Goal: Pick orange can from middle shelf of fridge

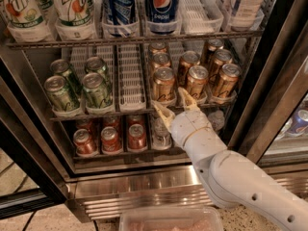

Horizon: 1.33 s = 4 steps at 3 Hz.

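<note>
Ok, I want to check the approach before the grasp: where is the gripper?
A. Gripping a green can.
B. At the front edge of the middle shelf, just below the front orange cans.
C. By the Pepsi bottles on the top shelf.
B: the gripper, fingers open and holding nothing, sits at the front edge of the middle shelf, just below the front orange cans.

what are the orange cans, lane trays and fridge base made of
The orange cans: probably metal, glossy copper-orange sides, silver tops. The lane trays: white slotted plastic, matte. The fridge base: seemingly stainless steel, ribbed, dull sheen. The gripper, open, is at the front edge of the middle shelf, below the orange cans.
</note>
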Motion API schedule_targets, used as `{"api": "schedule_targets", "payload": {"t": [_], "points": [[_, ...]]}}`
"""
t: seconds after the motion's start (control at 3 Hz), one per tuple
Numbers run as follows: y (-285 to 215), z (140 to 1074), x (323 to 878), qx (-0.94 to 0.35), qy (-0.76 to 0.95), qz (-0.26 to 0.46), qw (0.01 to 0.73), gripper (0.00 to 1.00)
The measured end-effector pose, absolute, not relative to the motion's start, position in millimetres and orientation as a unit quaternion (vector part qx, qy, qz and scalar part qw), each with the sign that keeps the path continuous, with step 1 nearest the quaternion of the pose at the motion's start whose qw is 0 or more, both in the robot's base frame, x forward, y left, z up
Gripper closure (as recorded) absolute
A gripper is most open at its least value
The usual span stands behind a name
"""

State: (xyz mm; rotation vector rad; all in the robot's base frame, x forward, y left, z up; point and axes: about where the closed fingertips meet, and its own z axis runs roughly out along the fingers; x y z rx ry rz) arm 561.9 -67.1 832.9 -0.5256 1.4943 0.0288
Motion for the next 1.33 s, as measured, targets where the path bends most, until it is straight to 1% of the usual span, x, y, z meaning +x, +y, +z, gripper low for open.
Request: {"api": "schedule_targets", "payload": {"t": [0.67, 1.0, 1.33], "points": [[-65, 831, 579, -0.218, 0.671, 0.018, 0.708, 0.48], [-69, 830, 612, -0.200, 0.679, 0.023, 0.706, 0.50], [-69, 829, 616, -0.199, 0.680, 0.024, 0.705, 0.52]]}}
